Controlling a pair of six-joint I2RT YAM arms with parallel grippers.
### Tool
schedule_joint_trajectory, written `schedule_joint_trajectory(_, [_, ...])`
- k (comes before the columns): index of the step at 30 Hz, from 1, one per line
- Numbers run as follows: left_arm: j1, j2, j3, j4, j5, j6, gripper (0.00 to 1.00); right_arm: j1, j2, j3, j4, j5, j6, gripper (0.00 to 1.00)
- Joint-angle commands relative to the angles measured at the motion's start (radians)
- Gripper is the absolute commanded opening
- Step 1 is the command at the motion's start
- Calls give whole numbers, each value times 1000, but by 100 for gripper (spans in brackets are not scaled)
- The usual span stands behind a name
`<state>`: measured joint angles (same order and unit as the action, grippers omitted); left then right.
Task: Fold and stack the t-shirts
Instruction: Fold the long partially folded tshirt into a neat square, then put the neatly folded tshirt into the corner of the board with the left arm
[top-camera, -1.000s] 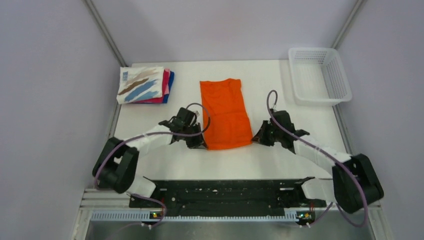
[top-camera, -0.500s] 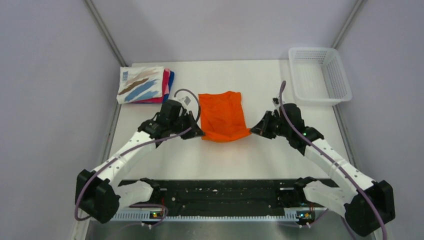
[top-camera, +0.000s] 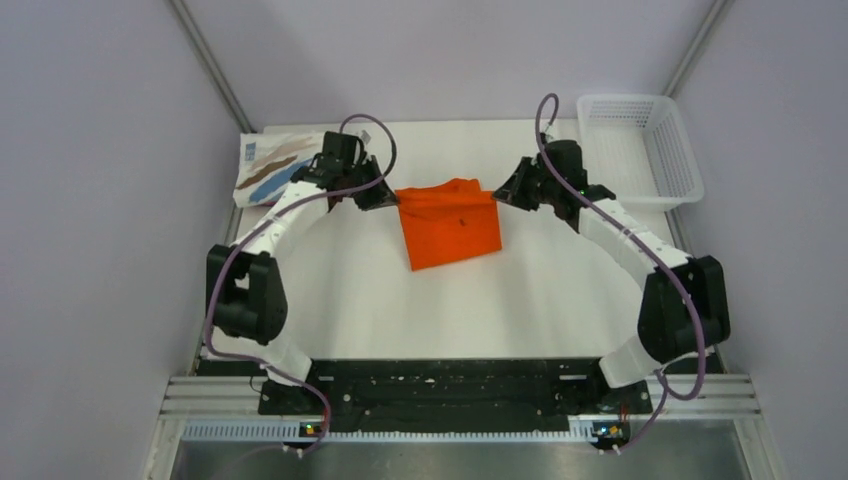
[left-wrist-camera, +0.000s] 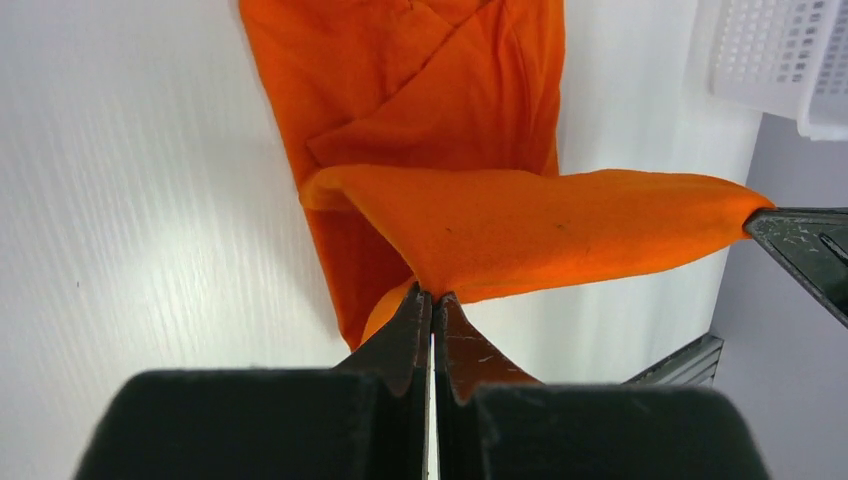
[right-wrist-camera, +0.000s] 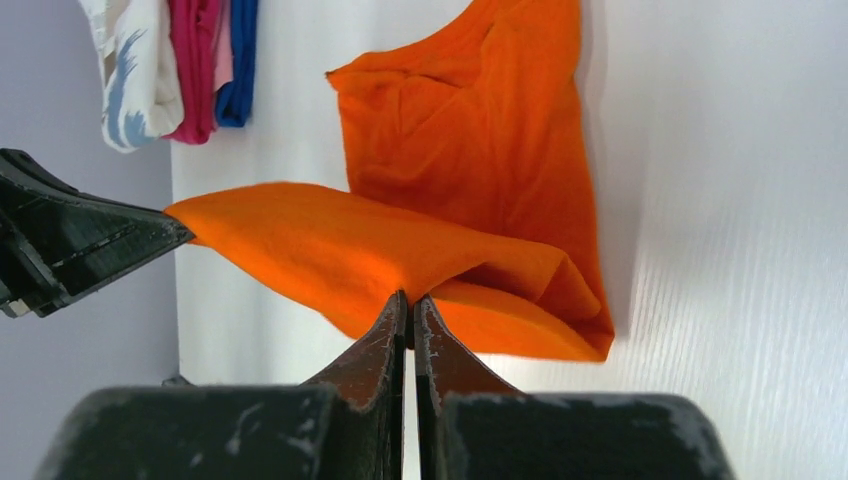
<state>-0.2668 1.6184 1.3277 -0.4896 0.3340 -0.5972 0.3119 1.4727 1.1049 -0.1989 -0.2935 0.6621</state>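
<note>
Plain bright orange cloth t-shirt (top-camera: 452, 228) lay doubled on the white table (top-camera: 560, 300). At its far edge, left gripper (top-camera: 388, 198) and right gripper (top-camera: 503, 194) each pinched a corner, with the hem running crosswise between them. Farther left, the folded t-shirt stack (top-camera: 275, 170) of printed white, pink and blue sat nearer the left arm.

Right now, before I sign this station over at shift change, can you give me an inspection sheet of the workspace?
Surface: white table, no marks seen.
Job's things: orange t-shirt mid-table, part-folded, one edge lifted; folded stack at far left corner, printed white tee on top.
Clutter: white mesh basket at far right, nothing seen inside.
Grippers: left gripper and right gripper each shut on the lifted edge.
Cables: purple cables loop above both wrists, clear of the cloth.
Surroundings: plain grey walls; nothing else seen.
</note>
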Motion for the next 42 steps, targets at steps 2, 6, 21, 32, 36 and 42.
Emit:
schedule_joint_trajectory(2, [46,163,125,2,50,20,0,-30,178,157,74,-20,-67,0])
schedule_joint_trajectory(6, [56,233,182,23,27,19,0,-39,316,263,100,-34,-78,0])
schedule_joint_trajectory(21, [108,474,411,-9,-11,-29,63,-73,680,567,147,-24,-51,58])
schedule_joint_trajectory(32, [80,417,237,68,81,-28,91,-72,513,343,303,-333,-122,97])
schedule_joint_trajectory(36, [47,438,223,38,44,-12,90,-43,474,238,429,-441,-124,99])
schedule_joint_trajectory(42, [28,470,222,11,-17,-20,76,-23,585,303,474,-431,-105,99])
